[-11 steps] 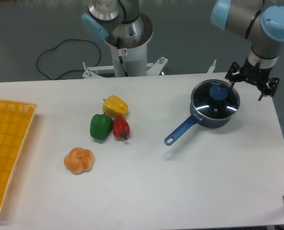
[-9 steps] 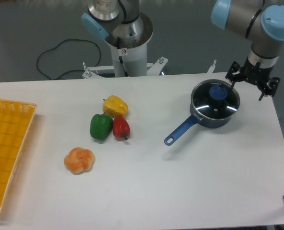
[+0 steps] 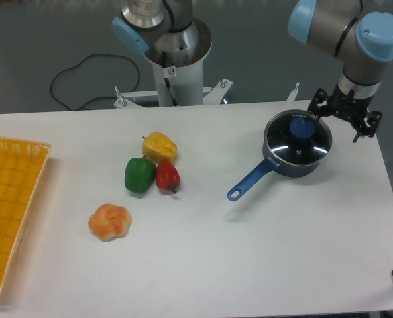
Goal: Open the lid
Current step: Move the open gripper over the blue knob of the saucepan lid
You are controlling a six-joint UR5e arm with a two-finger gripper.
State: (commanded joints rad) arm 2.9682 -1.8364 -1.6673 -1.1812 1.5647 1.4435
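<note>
At the upper right of the frame, the lid (image 3: 298, 140) is sitting closed on the saucepan (image 3: 283, 162), and the gripper (image 3: 341, 122) is hovering just right of its blue knob (image 3: 301, 127), fingers spread and holding nothing. Judging from this offset, a descent could be landing a finger on the glass or rim, tipping the lid or shoving the pan.

A white worktop (image 3: 203, 265) carries three peppers clustered left of centre — a yellow pepper (image 3: 160, 146) at the back, a green pepper (image 3: 140, 175) and a red pepper (image 3: 168, 177) side by side, touching. Nearer the front lies an orange bun-like piece (image 3: 110, 221). A yellow basket (image 3: 7, 192) sits at the left edge — a black cable (image 3: 83, 76) curls on the floor behind.
</note>
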